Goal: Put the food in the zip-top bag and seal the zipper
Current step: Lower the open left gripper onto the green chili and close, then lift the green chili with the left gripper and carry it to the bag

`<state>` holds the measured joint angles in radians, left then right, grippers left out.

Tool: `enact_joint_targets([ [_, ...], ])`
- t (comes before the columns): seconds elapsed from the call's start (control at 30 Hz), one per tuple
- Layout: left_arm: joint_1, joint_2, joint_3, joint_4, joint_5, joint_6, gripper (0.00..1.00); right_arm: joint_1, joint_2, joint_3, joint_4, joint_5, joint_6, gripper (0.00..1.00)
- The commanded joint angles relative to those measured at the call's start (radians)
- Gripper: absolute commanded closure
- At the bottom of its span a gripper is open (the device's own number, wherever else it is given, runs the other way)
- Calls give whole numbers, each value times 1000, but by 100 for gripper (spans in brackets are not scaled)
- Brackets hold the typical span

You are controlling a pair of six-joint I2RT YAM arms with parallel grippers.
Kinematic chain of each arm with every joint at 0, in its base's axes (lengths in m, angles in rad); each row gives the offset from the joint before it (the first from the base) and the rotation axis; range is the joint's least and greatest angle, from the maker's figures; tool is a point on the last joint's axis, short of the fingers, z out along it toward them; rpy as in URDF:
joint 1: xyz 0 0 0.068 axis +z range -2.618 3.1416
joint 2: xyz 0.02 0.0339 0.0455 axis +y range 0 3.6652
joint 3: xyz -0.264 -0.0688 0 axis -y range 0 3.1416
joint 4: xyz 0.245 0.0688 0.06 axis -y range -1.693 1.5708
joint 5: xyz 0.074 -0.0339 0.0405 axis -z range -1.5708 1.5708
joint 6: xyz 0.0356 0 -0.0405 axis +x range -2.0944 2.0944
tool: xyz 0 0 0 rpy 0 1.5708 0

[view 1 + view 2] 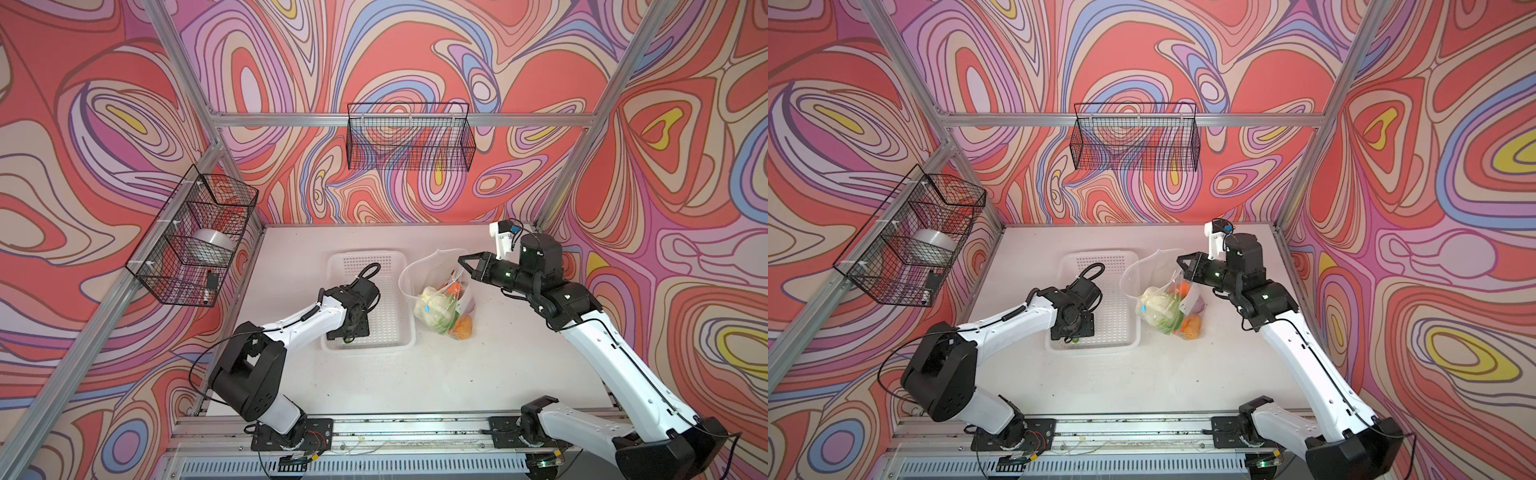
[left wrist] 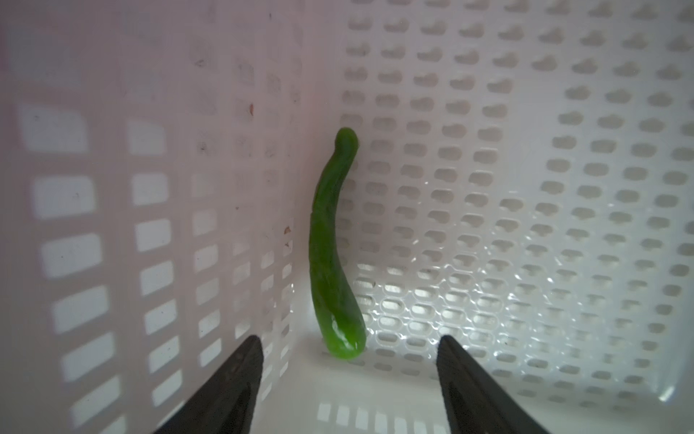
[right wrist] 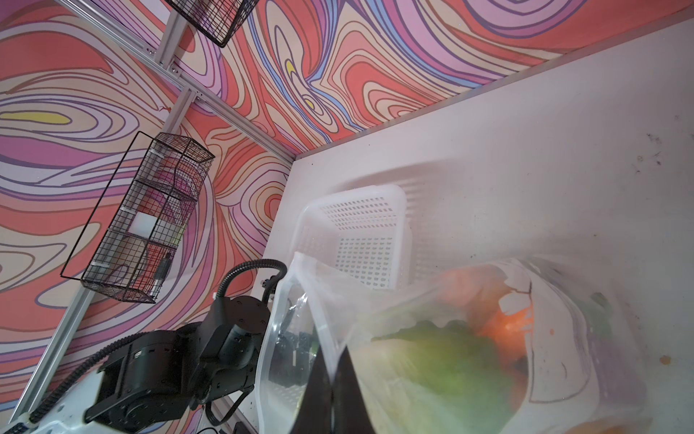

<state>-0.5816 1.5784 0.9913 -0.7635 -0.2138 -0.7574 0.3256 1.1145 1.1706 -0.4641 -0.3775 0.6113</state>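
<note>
A: Where does the left gripper [image 2: 349, 338] stand?

B: Down inside the white basket [image 1: 390, 316], in its 7 o'clock corner in both top views. Its jaws are spread wide with nothing between them. The green pepper [image 2: 330, 244] lies just ahead of the fingertips, stretched along the seam where the basket's side wall meets its floor.

A: How much room is there at that edge?

B: Little. In the left wrist view one finger [image 2: 233, 387] runs close to the slotted wall, and it cannot be told whether they touch. The other finger has open perforated floor beside it, and that floor runs on toward 12 and 3 o'clock.

A: And the zip-top bag [image 1: 419, 278]?

B: It is on the table [image 1: 415, 386], just beside the basket at its 3 o'clock. The mouth gapes toward 12 o'clock as a raised loop, unsealed. The filled bottom lies toward 5 o'clock. The lettuce [image 1: 432, 307], a carrot [image 1: 453, 286] and the pumpkin [image 1: 463, 326] show through the plastic.

A: The right gripper [image 1: 461, 260]?

B: It is pinched closed on the bag's mouth edge, at the bag's 2 o'clock, and holds that rim up off the table.

A: Where is the open ground?

B: A broad stretch of table runs from 6 o'clock of the basket and bag to the rail at the arm bases. A narrower strip lies at 12 o'clock before the back wall. The right arm fills the bag's 3 o'clock side.
</note>
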Motion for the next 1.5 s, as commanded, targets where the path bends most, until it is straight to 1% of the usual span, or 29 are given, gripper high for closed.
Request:
enact_joint_targets([
  [0.0, 5, 47, 4, 26, -38, -60, 23, -3, -22, -9, 9, 17, 1, 100],
  [0.1, 5, 85, 19, 55, -39, -55, 23, -3, -30, -8, -3, 30, -7, 100],
  [0.23, 5, 138, 43, 104, -50, -27, 25, -4, -42, 1, -23, 47, -18, 100],
  [0.43, 2, 172, 75, 184, 26, 15, 28, -3, -54, 6, -46, 59, -22, 100],
  [0.53, 2, 172, 76, 209, 23, 40, 29, -3, -57, 2, -43, 60, -20, 100],
  [0.67, 2, 201, 91, 193, 3, 56, 32, -3, -52, -3, -36, 57, -13, 100],
  [0.77, 2, 226, 103, 181, 8, 59, 42, -4, -50, -2, -36, 53, -12, 100],
  [0.9, 2, 230, 102, 181, 9, 62, 62, -4, -53, 3, -42, 60, -15, 100],
  [1.0, 2, 218, 103, 181, 4, 67, 72, -4, -54, 4, -45, 63, -17, 100],
  [1.13, 2, 182, 112, 169, 3, 79, 92, -3, -53, 6, -44, 61, -13, 100],
  [1.17, 2, 168, 120, 161, 2, 82, 94, -3, -53, 6, -44, 60, -13, 100],
  [1.27, 2, 109, 143, 132, -12, 90, 94, -4, -54, 8, -44, 60, -13, 100],
  [1.47, 2, -58, 212, 90, -24, 121, 94, -4, -53, 8, -40, 60, -13, 100],
])
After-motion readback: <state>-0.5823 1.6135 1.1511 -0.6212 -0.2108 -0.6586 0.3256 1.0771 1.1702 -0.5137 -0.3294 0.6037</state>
